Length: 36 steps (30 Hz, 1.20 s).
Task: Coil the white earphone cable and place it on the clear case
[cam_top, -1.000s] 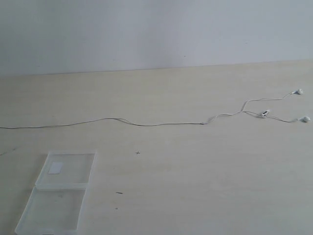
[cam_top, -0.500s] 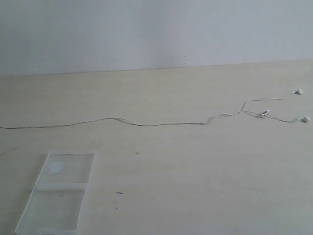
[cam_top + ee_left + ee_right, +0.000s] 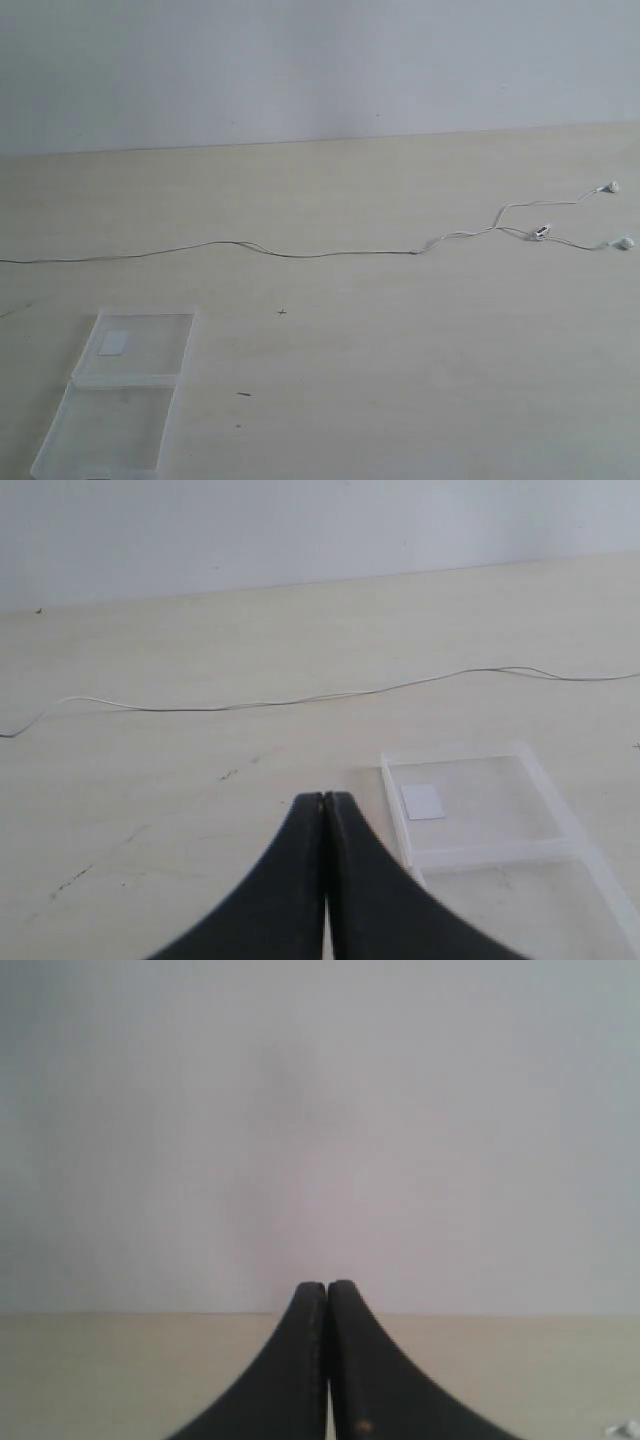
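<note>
**A:** How was the pale counter [image 3: 420,380] set?
**B:** The left pincer [image 3: 325,798] hung near the clear case [image 3: 125,420], jaws pressed together, empty. The right pincer [image 3: 327,1285] was likewise closed on nothing, and I couldn't place it against the case.
**A:** And the white earphone cable [image 3: 330,254]?
**B:** Uncoiled, a hair-thin line stretched beyond the case, not touching it.
**A:** The case itself?
**B:** It lay open flat in two see-through halves, with a white square label [image 3: 114,343] on one. Well away from it, the cable forked into two small earbuds [image 3: 611,187].
</note>
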Tool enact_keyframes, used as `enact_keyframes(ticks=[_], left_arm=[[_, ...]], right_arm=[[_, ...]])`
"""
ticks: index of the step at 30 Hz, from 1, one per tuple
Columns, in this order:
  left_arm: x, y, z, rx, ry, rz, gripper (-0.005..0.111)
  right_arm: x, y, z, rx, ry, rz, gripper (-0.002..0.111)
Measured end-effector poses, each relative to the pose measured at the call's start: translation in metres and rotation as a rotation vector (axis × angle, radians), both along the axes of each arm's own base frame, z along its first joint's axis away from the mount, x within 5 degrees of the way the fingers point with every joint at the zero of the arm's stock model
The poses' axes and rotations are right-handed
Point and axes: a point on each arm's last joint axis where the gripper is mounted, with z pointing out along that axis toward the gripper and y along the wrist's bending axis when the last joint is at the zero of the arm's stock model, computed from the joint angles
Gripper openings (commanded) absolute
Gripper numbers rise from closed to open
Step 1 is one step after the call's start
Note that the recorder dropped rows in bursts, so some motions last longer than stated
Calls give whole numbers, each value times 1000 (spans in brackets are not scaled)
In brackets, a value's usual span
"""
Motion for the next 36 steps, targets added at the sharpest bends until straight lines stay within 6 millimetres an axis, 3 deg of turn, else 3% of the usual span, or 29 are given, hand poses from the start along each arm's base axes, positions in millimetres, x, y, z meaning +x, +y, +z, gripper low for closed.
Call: enact_keyframes(ticks=[4,6,8,10,14,18,24,30,36], left_arm=[[0,0,0,0,0,0,0],[0,0,0,0,0,0,0],[0,0,0,0,0,0,0],[0,0,0,0,0,0,0],[0,0,0,0,0,0,0],[0,0,0,0,0,0,0],[0,0,0,0,0,0,0],[0,0,0,0,0,0,0],[0,0,0,0,0,0,0]], right_arm=[[57,16,-24,-147,222,100,0],[88,32,-33,-247,341,261,0],[125,55,-32,-314,386,474,0],[151,81,-26,-403,362,605,0],[187,152,-44,-650,381,757,0],[209,216,-75,-705,507,719,0],[218,277,-130,-844,612,749,5],[230,295,-187,-924,698,767,26],[242,305,-211,-905,696,747,31]])
